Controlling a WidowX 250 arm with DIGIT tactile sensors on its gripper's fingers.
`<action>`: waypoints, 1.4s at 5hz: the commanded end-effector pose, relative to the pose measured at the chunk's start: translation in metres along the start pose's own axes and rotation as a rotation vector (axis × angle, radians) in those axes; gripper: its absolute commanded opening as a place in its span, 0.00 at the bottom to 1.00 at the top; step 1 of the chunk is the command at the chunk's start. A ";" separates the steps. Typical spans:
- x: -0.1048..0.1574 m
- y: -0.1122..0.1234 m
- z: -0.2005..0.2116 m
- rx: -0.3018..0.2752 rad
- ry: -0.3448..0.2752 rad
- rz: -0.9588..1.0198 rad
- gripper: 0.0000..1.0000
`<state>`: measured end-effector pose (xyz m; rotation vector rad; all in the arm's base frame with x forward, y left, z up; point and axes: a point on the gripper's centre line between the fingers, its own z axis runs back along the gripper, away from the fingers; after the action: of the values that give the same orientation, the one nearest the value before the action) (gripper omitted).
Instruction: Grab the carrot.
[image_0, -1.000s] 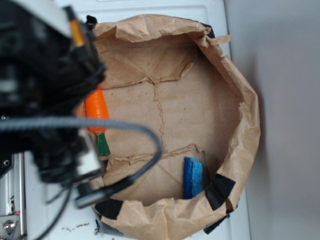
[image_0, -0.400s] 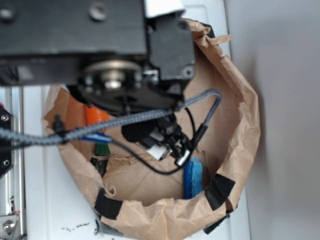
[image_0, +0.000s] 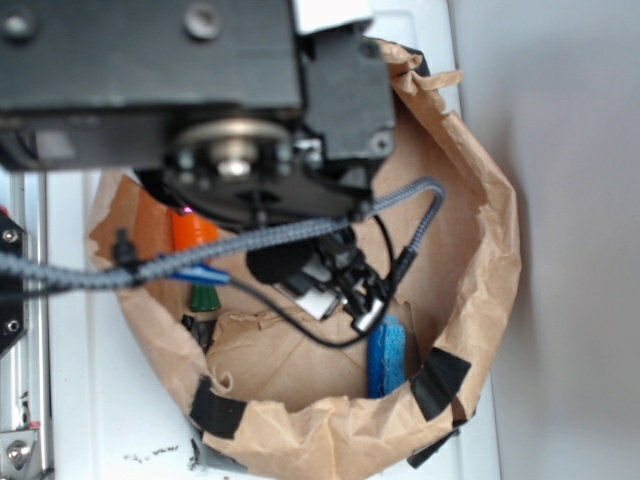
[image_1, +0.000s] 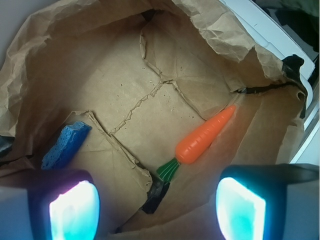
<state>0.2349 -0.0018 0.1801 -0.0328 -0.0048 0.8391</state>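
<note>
Brown paper tray (image_1: 75, 60); carrot (image_1: 204, 136) half-hidden under arm outside, fingers (image_1: 75, 210) apart.

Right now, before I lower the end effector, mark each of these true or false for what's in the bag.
1. The carrot lies on the brown paper, untouched. True.
2. The end effector is shut on the carrot. False: its fingers stand apart, above the carrot.
3. The blue sponge block touches the carrot. False: they lie apart.
4. The carrot's green stem points toward the end effector in the wrist view. True.
</note>
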 end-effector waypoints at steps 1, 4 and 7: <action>0.006 -0.006 -0.011 -0.031 -0.111 0.010 1.00; -0.004 0.005 -0.055 -0.018 -0.194 0.105 1.00; -0.015 0.008 -0.070 0.007 -0.182 0.083 1.00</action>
<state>0.2153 -0.0122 0.0953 0.0839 -0.1147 0.9366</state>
